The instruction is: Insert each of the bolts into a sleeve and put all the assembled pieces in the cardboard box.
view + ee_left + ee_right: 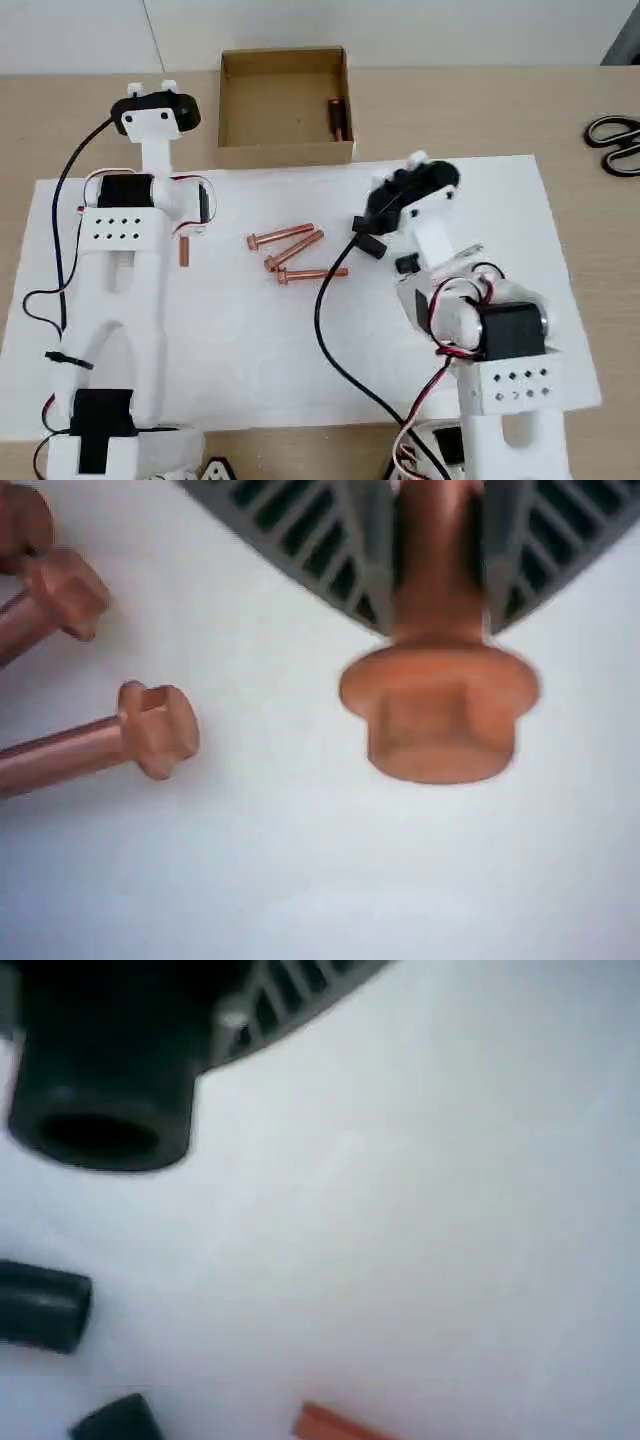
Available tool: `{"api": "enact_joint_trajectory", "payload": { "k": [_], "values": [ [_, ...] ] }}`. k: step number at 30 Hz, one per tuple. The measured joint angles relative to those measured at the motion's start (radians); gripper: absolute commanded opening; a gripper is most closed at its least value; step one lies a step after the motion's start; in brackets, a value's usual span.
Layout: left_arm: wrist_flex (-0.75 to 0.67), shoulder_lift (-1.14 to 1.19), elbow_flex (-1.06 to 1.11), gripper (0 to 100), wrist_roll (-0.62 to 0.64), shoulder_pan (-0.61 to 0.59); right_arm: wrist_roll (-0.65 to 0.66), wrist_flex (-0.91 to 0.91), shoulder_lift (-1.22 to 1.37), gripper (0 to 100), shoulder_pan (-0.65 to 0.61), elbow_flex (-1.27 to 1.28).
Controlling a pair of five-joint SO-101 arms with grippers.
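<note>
My left gripper [186, 232] is shut on a copper bolt [440, 710], which it holds by the shank just above the white sheet, head toward the camera. My right gripper [366, 238] is shut on a black sleeve [100, 1090], its open bore showing, to the right of the loose bolts. Three copper bolts [295, 252] lie in a cluster mid-sheet between the two arms. Two spare black sleeves [40, 1305] lie by the right arm. The cardboard box [240, 105] stands at the back, with one assembled piece [337, 118] inside it.
A white paper sheet [240, 360] covers the work area on the wooden table. Scissors [615, 140] lie at the far right edge. A black cable [335, 340] from the right arm crosses the sheet toward the front.
</note>
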Motion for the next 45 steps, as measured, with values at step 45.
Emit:
{"api": "enact_joint_trajectory", "payload": {
  "k": [45],
  "values": [
    [-0.568, 0.0, 0.152, 1, 0.288, 0.331, -0.517, -0.93, -0.922, 0.4, -0.178, 1.097]
  ]
}}
